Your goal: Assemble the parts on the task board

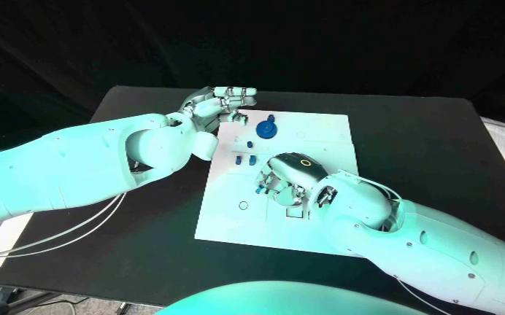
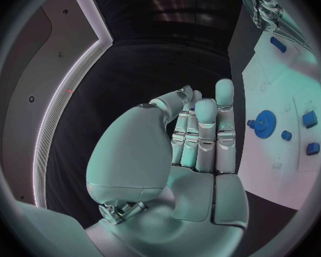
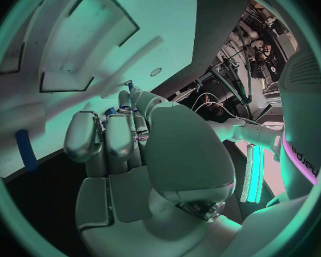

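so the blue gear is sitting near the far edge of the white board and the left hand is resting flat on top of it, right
Not quite. The blue gear does sit near the far edge of the task board, but the left hand is not resting on it. The head view shows that hand beside the board's far left corner, fingers pointing right, apart from the gear. The left wrist view agrees: the gear lies off to the side of the fingers.

Left robot hand point(image 1: 219, 106) raised, fingers together

Left hand point(image 1: 219, 107) hovers at the task board point(image 1: 316, 129) corner; right hand point(image 1: 284, 176) hovers mid-board near blue gear point(image 1: 267, 128)
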### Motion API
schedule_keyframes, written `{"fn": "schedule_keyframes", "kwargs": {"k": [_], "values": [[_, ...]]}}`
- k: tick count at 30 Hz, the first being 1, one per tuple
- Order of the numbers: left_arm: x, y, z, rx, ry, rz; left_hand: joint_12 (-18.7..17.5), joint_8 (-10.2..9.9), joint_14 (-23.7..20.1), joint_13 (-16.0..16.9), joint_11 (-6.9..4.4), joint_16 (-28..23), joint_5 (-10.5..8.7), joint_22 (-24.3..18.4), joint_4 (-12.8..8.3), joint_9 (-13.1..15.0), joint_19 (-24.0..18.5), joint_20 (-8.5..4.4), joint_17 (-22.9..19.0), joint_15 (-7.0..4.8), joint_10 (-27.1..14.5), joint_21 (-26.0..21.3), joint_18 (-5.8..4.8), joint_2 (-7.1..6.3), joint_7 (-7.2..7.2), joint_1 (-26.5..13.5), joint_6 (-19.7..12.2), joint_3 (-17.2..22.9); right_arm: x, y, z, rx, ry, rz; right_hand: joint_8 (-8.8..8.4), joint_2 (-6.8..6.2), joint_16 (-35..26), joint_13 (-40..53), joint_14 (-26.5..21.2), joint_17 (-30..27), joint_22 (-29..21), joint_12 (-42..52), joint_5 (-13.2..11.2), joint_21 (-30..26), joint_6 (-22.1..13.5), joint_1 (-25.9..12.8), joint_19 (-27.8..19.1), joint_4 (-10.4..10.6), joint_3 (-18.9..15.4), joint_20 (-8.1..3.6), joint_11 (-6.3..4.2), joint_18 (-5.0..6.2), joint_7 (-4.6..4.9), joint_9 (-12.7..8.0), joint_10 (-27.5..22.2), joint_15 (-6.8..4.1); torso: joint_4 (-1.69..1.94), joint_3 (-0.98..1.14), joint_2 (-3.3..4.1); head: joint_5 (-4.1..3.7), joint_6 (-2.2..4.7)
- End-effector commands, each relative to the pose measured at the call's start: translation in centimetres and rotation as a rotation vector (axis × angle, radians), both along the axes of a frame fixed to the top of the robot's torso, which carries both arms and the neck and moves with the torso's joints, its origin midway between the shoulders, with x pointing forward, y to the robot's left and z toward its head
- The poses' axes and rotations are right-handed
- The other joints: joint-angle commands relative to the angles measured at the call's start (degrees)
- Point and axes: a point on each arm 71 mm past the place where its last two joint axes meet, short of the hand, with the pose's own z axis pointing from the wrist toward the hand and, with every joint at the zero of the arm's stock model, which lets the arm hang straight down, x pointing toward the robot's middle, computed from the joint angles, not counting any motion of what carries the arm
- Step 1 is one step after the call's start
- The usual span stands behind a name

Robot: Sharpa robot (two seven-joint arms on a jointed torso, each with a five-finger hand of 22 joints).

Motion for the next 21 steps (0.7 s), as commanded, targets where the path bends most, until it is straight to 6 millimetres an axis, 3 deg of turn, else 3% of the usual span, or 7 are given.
{"fn": "schedule_keyframes", "kwargs": {"k": [1, 21], "values": [[-0.07, -0.29, 0.12, -0.016, -0.006, -0.021, 0.09, 0.3, -0.13, -0.06, 0.05, -0.25, 0.25, -0.05, -0.05, -0.09, -0.17, 0.16, -0.05, 0.04, -0.44, -0.31, 1.04, 0.41, 0.06, -0.07, -0.26, -0.39, -0.05, 0.12, -0.32, -0.038, 0.003, 0.012, 0.1, 0.14, 0.17, 0.04, 1.51, -0.1, -0.1, -0.44, 0.32, 0.16, -0.01, -0.36, 0.06, 0.06, 0.31, 0.07, 0.24, -0.61, 0.21, 0.06, 0.16, 0.39, -0.06, -0.01, -0.03, 0.03, -0.09], [-0.38, -0.69, 0.28, -0.002, -0.021, -0.047, 0.14, 0.32, -0.17, -0.06, 0.07, -0.27, 0.25, -0.07, -0.07, -0.08, -0.19, 0.17, -0.11, 0.05, -0.49, -0.34, 1.04, 0.41, 0.07, -0.07, -0.27, -0.41, -0.41, 0.76, -1.1, -0.097, -0.005, 0.033, -0.04, 0.01, 0.13, 0.02, 1.46, -0.27, -0.11, -0.73, 0.16, 0.16, -0.21, -0.78, 0.01, -0.13, 0.42, 0.14, 0.33, -0.6, 0.27, 0.08, -0.03, 0.47, -0.05, 0.01, -0.03, 0.25, -0.39]]}}
